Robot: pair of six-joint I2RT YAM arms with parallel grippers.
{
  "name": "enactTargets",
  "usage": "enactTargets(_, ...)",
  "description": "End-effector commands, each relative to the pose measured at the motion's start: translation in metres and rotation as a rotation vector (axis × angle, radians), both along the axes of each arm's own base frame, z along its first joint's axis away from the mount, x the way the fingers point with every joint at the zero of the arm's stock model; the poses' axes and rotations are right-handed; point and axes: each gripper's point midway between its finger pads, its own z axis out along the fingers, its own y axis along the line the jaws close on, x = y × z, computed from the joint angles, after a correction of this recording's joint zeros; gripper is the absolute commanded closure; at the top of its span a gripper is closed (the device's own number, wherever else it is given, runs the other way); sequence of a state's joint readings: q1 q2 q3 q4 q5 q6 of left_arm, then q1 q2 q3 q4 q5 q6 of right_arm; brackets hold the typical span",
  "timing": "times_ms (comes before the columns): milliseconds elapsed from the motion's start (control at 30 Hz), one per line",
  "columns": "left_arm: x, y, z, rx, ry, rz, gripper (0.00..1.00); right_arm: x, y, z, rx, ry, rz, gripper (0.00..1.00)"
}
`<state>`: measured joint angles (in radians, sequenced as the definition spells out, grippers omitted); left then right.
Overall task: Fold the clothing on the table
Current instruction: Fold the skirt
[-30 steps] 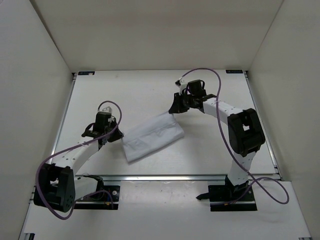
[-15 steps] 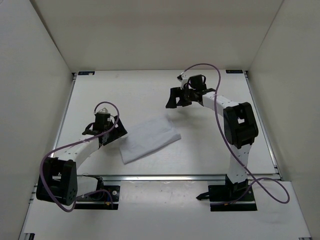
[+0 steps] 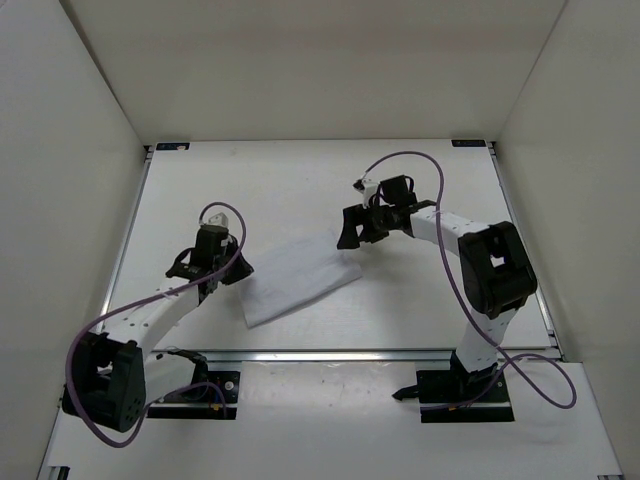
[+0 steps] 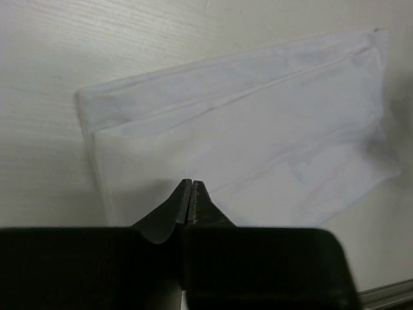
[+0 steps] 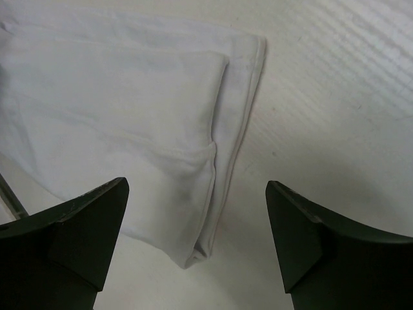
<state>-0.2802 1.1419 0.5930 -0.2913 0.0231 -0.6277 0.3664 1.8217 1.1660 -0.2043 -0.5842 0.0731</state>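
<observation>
Centrally, thin white clothing (image 3: 298,280), flat layered oblong, on table (image 3: 270,190).

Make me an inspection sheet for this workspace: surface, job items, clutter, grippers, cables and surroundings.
Surface: flat white rectangular table, with a silver metal rail along its near edge.
Job's things: plain white thin fabric clothing, folded in layers, lying flat and diagonal mid-table.
Clutter: nothing seen.
Grippers: left gripper shut, tips at the clothing's left end, no fabric visibly pinched; right gripper open over the clothing's right end.
Cables: purple cables loop off both arms, none lying on the clothing.
Surroundings: plain white walls on three sides.
</observation>
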Motion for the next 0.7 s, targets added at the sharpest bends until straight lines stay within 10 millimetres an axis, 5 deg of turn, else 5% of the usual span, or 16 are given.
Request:
enactTargets(0,-0.017,-0.004,-0.007,-0.046,0.03,-0.006,0.97,-0.004,0.002,0.007,0.001,-0.045,0.032,0.16)
enactTargets(367,-0.046,-0.001,-0.045,0.0,0.169,-0.002,1.0,-0.007,0.013,-0.022,-0.032,0.0,0.08,0.26)
enactTargets(667,-0.049,0.015,-0.06,0.047,0.212,0.08,1.0,-0.01,0.018,-0.042,-0.069,0.037,0.088,0.49)
